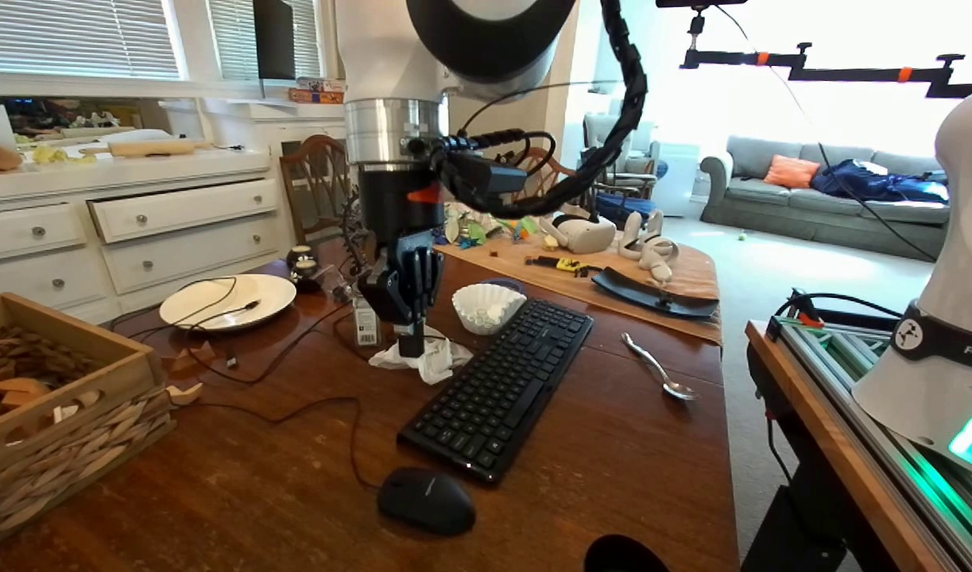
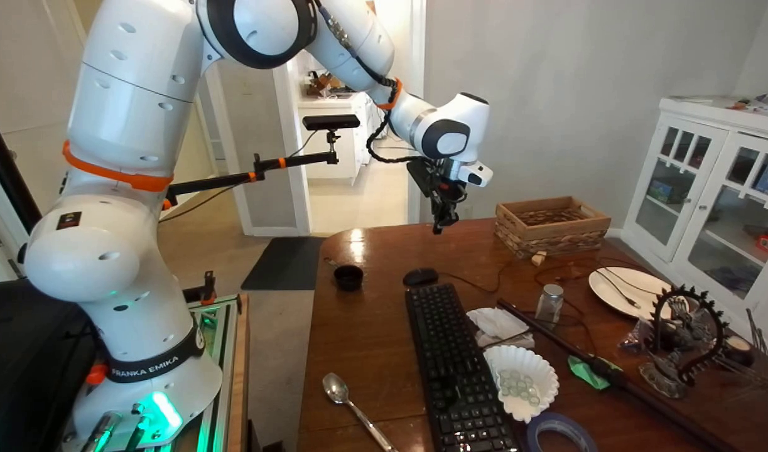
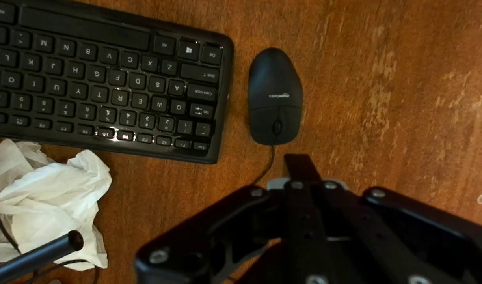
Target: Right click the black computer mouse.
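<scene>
The black computer mouse lies on the wooden table beside the short end of the keyboard. It shows in both exterior views. In the wrist view its wheel and two buttons face my gripper, and its cable leads off under the arm. My gripper is shut with its dark fingertips together; I see nothing held. In the wrist view the tips sit just below and right of the mouse's button end. In the exterior views the gripper hangs above the table, apart from the mouse.
The black keyboard lies alongside. White tissue and a black rod lie near it. A wicker basket, a black cup, a white fluted bowl, a spoon and a plate stand around.
</scene>
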### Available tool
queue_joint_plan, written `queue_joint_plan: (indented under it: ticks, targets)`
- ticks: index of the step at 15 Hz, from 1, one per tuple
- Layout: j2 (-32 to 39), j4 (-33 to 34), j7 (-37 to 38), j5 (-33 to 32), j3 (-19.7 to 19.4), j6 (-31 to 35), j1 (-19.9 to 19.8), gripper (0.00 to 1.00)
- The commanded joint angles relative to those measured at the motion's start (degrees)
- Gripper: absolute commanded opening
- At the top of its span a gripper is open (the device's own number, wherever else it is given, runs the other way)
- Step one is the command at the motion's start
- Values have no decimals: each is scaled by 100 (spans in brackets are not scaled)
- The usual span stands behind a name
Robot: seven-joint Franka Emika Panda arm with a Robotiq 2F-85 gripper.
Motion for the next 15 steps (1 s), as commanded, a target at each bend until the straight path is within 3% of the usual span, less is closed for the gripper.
queue_joint_plan:
  ticks: [1, 15]
  targets:
    - [252, -158, 30, 85, -38, 480, 49, 0]
    - [1022, -87, 158, -47, -107, 1013, 252, 0]
